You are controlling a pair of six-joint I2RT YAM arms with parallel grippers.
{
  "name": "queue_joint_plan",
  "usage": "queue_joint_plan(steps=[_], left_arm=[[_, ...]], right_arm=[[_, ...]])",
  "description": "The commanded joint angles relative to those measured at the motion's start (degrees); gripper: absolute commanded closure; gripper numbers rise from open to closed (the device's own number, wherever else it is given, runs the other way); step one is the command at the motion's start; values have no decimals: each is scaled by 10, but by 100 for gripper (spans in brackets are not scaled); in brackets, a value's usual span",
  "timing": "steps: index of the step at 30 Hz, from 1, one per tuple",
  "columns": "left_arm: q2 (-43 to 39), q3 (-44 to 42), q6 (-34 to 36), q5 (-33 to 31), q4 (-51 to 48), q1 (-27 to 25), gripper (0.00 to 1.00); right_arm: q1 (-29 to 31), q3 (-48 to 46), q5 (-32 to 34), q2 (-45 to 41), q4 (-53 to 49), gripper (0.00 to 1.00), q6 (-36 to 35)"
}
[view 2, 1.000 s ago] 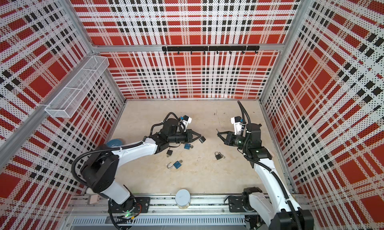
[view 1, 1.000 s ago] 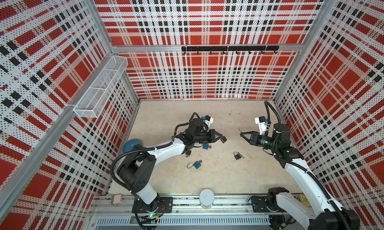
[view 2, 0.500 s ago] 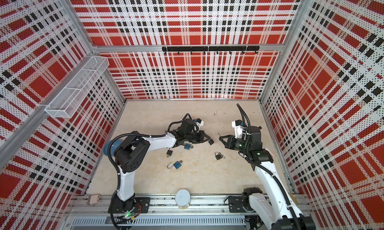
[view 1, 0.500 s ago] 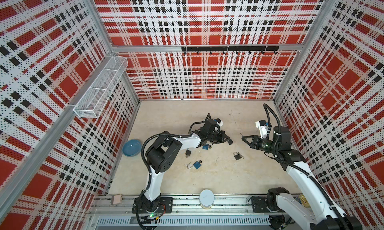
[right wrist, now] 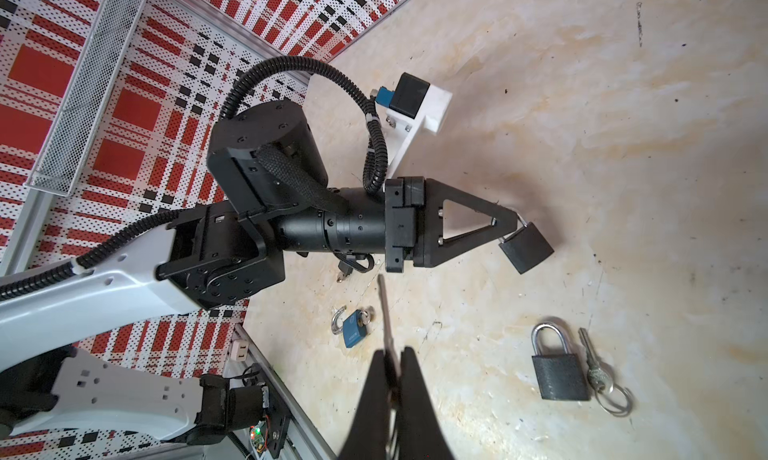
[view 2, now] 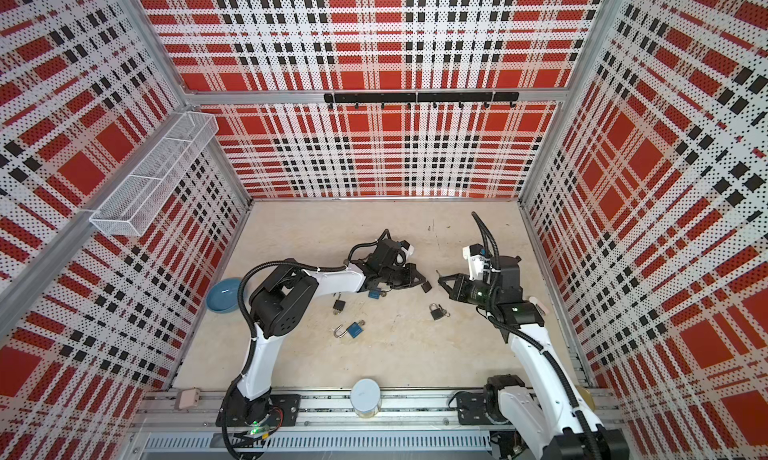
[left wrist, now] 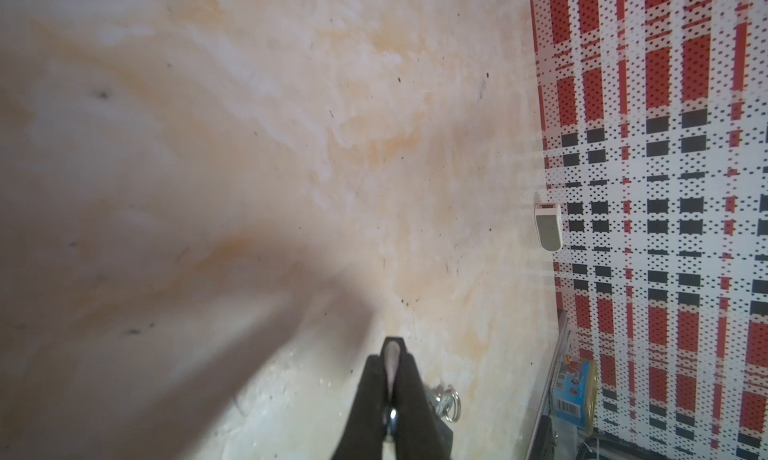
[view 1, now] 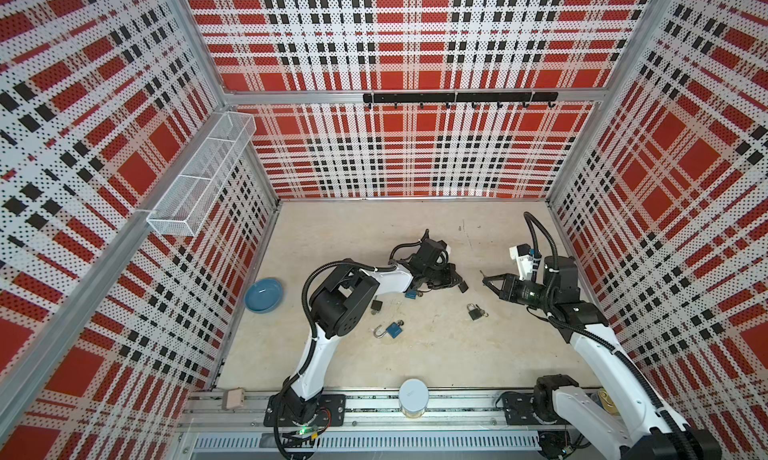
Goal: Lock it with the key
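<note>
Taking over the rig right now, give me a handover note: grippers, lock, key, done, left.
Left gripper: shut on the black padlock, pinched at its top end so it hangs from the tip.
Right gripper: shut on the key, blade pointing toward that padlock, not touching it.
Done: padlock and key both picked up.
Left: line up the key, insert it, turn to lock.

– The hanging padlock (right wrist: 527, 249)?
– Matt black body, faintly grained. The lying padlock (right wrist: 560, 374) is the same, with a shiny metal shackle.
– And the key (right wrist: 385, 312)?
– Dull grey metal. The blue padlock (right wrist: 354, 331) looks smooth, slightly glossy; the tabletop (right wrist: 623, 146), matt mottled beige.
</note>
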Motion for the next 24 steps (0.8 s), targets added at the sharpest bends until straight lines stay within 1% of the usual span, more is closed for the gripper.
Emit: queue_joint_plan(steps=[1,3,7,16,17,24], left_arm=[[14,18,1,-10,-14,-6,100],[17,20,3,-11,-17,-6,100],[21,23,3,-14,-23,-7,100],[13,21,14,-31,-43,-6,68],[11,21,15,-34,-46,-6,66],[-11,15,22,-54,-55,1,61]], right_arm=[[-2,-11,3,0,38,100,6],[-2,-20,-5,6,60,100,17],[-4,-21,-7,19,65,100,17],[-2,-29,20,24,57,100,8],[-2,-30,21,26,58,100,7],[-1,-30,50,42,61,100,-1]])
